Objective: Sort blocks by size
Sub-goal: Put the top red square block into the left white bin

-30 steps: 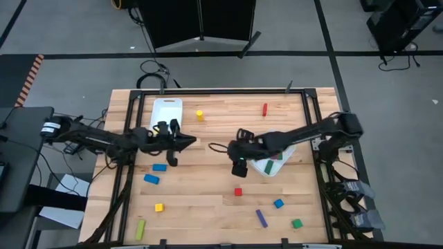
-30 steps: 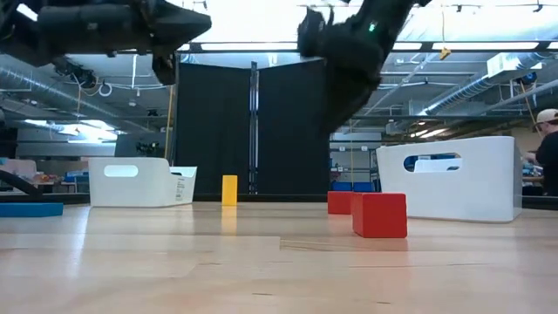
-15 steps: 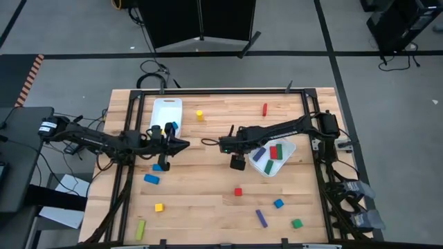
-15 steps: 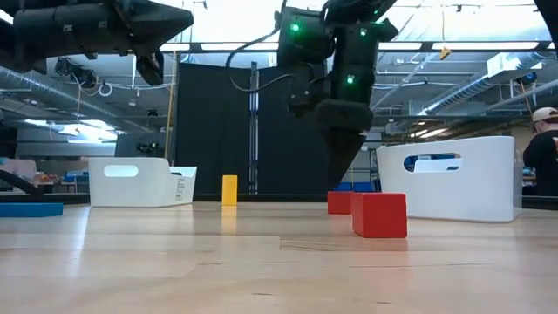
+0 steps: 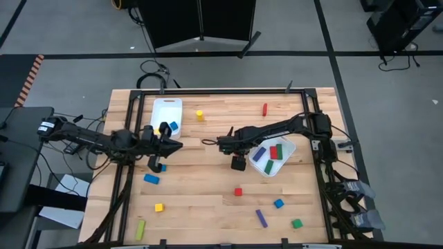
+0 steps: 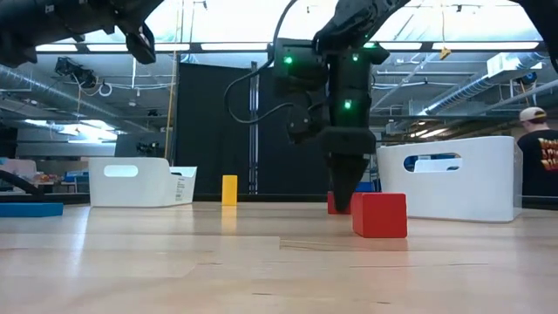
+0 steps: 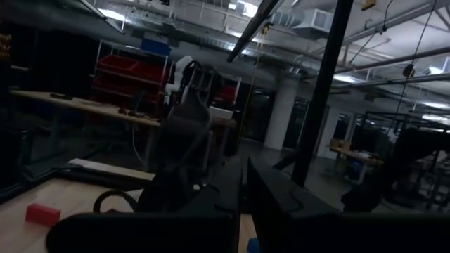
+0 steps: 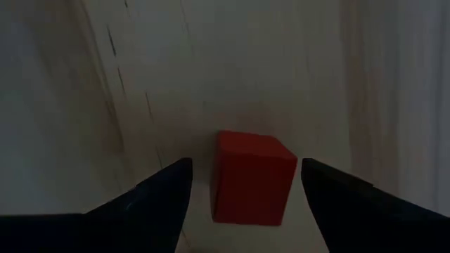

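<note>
My right gripper is open and points down, low over the table, right over a small red cube that lies beyond another. In the right wrist view the cube lies on the wood ahead, between my two fingers, untouched. My left gripper is shut and empty, held level above the table beside the left white bin, which holds a yellow and a blue block. The right white bin holds red, green and purple bars.
Loose on the table are a yellow block, a red bar, a blue block, a yellow cube, a yellow-green bar, a purple bar, a blue cube and a green cube. A person stands beyond the table.
My right gripper has come down to just above the wood at the farther red cube. My left gripper has drawn back a little toward the table's left edge.
</note>
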